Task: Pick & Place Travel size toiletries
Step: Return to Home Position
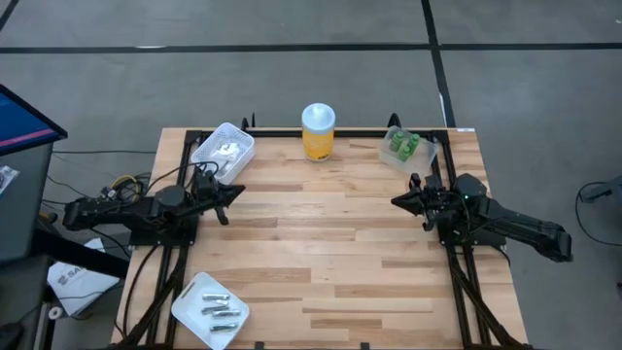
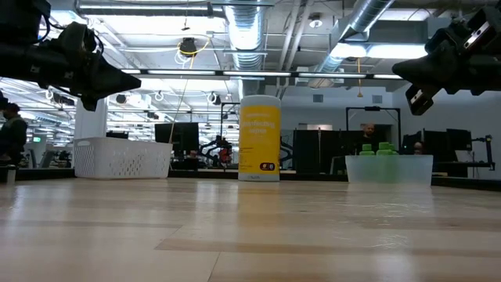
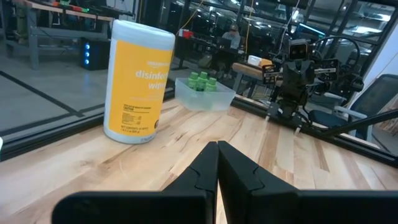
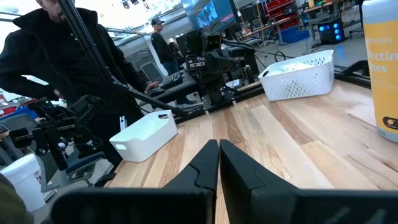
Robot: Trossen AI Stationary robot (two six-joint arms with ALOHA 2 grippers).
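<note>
Green round pieces [image 1: 405, 145] lie in the clear tub [image 1: 394, 156] at the table's far right; they also show in the left wrist view [image 3: 203, 80] and the low view [image 2: 377, 149]. Slim silvery tubes [image 1: 218, 313] lie in a white tray [image 1: 187, 309] at the near left. White packets [image 1: 226, 150] lie in the white basket [image 1: 208, 157] at the far left. My left gripper [image 1: 236, 192] is shut and empty, above the table's left side. My right gripper [image 1: 397, 200] is shut and empty, above the right side. The grippers point at each other.
A tall yellow jar with a white lid [image 1: 318, 130] stands at the middle of the far edge. Bare wood lies between the two grippers. A person in dark clothes [image 4: 56, 56] stands beyond the table's left side in the right wrist view.
</note>
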